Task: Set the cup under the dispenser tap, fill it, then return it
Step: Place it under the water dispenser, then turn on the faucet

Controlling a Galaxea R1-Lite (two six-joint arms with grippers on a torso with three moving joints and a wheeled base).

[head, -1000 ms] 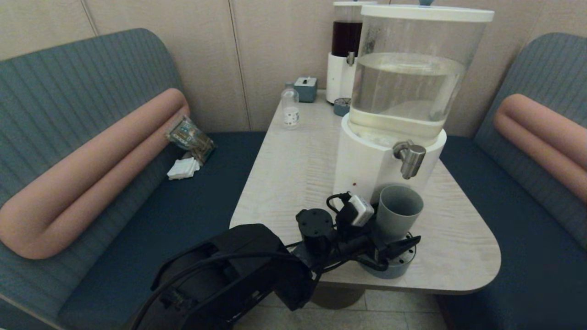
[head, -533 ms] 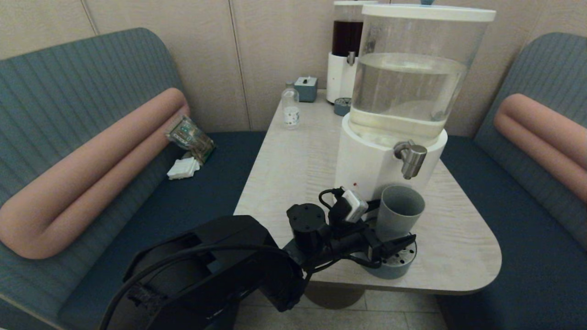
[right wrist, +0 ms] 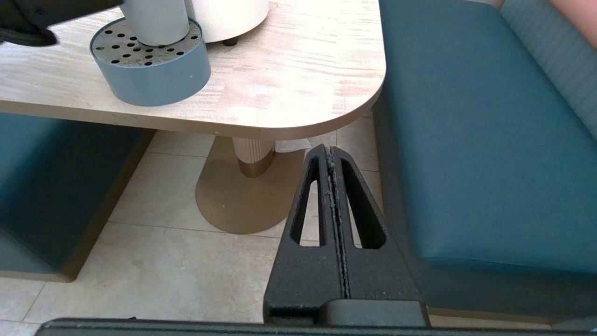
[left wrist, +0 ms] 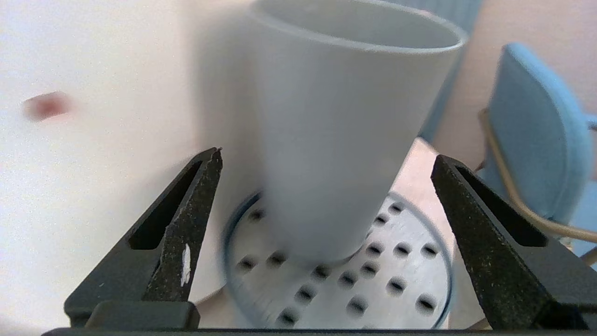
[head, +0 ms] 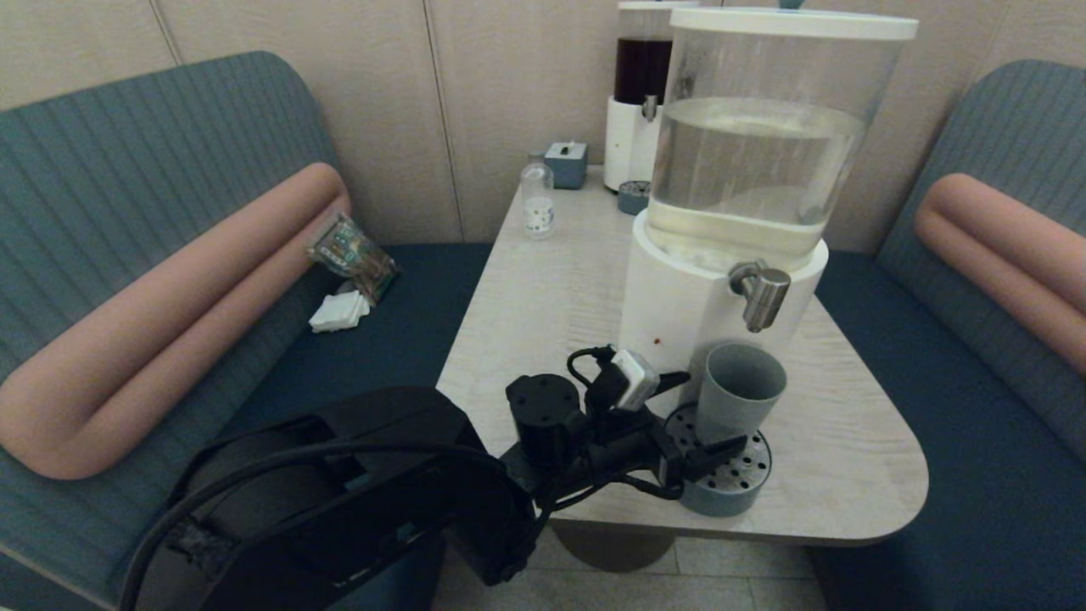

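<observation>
The grey-blue cup [head: 740, 390] [left wrist: 345, 130] stands upright on the round perforated drip tray [head: 730, 488] [left wrist: 410, 289], right below the steel dispenser tap [head: 759, 294] of the big clear-tank dispenser [head: 755, 170]. My left gripper [head: 708, 412] [left wrist: 326, 156] is open at the cup's left side. Its fingers are spread wider than the cup and do not touch it. In the left wrist view the cup fills the space just beyond the fingertips. My right gripper [right wrist: 330, 149] is shut on nothing and hangs parked below the table's near right corner, over the floor.
At the back of the table [head: 543, 322] are a dark-liquid dispenser [head: 642, 85] with its own small tray [head: 632, 197], a clear bottle [head: 536, 199] and a small blue box [head: 566, 164]. Benches flank the table. Packets [head: 352, 250] lie on the left bench.
My left arm has drawn back to the left, away from the cup, so the fingers no longer reach past it. The cup has stayed on the drip tray under the tap.
</observation>
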